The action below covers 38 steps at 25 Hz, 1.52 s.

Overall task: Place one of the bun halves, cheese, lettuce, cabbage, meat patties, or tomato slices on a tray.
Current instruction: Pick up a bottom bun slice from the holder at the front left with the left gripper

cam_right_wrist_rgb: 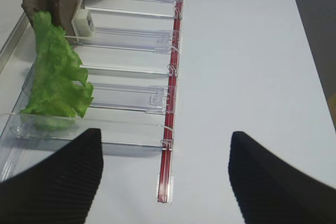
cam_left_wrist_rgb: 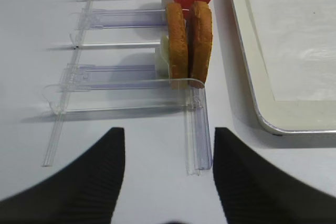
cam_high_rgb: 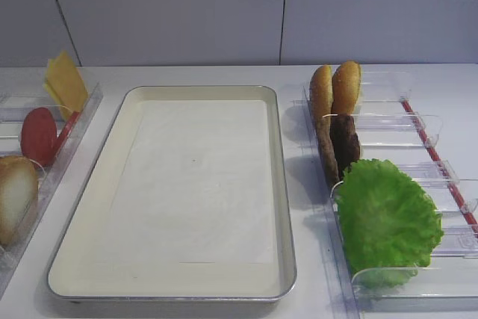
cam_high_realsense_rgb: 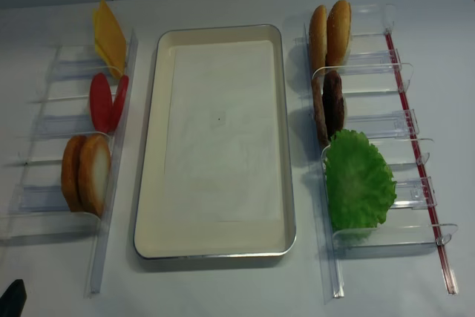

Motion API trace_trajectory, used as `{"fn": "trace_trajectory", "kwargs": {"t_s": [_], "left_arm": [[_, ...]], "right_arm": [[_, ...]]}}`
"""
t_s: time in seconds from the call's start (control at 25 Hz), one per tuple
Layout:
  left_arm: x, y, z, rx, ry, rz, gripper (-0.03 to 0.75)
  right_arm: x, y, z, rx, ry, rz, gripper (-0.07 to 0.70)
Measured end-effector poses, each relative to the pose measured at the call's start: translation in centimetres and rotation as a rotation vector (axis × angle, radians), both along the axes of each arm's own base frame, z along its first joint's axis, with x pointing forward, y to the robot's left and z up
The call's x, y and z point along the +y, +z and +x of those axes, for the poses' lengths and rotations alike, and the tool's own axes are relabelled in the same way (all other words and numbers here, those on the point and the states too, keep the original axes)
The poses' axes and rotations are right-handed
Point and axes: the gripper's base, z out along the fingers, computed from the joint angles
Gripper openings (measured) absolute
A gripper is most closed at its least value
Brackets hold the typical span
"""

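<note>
Nearest the cameras, the left end effector (cam_left_wrist_rgb: 167,182) is seen in its wrist view with its two dark fingers (cam_left_wrist_rgb: 84,182) spread wide and nothing held between them, hovering above the white surface (cam_left_wrist_rgb: 31,51) just short of the left rack (cam_left_wrist_rgb: 195,129). The right end effector (cam_right_wrist_rgb: 165,179) is likewise seen wide and empty in its own wrist view, above the near end of the right rack (cam_right_wrist_rgb: 131,98).

In the left rack, two bun halves (cam_high_realsense_rgb: 85,172) are stood on edge in the nearest filled slot, the pale cut face of one turned outward. Opposite, in the right rack, the lettuce (cam_high_realsense_rgb: 358,180) is propped upright.

Between the racks the tray (cam_high_realsense_rgb: 151,183) is laid, only its white paper liner (cam_high_realsense_rgb: 219,128) inside.

Farther back, tomato slices (cam_high_realsense_rgb: 106,102) are stood on the left and meat patties (cam_high_realsense_rgb: 329,105) on the right. Farthest, cheese (cam_high_realsense_rgb: 109,37) is leaned on the left, and two narrower golden bun halves (cam_high_realsense_rgb: 330,26) are stood on the right.
</note>
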Motion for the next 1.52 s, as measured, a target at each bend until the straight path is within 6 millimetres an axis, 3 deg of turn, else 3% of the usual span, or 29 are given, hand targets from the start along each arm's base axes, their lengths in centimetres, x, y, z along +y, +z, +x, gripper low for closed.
{"fn": "trace_trajectory", "kwargs": {"t_s": [1.0, 1.12, 1.36, 1.52], "left_arm": [[0.0, 0.0, 0.0, -0.001, 0.000, 0.000, 0.356], [-0.2, 0.7, 0.0, 0.023, -0.012, -0.019, 0.356], [-0.7, 4.5, 3.0, 0.140, -0.046, -0.098, 0.356], [-0.9, 5.7, 6.5, 0.275, -0.071, -0.133, 0.356]], "right_arm": [[0.0, 0.0, 0.0, 0.000, -0.002, 0.003, 0.522], [0.0, 0.0, 0.0, 0.000, -0.002, 0.003, 0.522], [0.0, 0.0, 0.0, 0.000, -0.002, 0.003, 0.522], [0.0, 0.0, 0.0, 0.000, -0.002, 0.003, 0.522]]}}
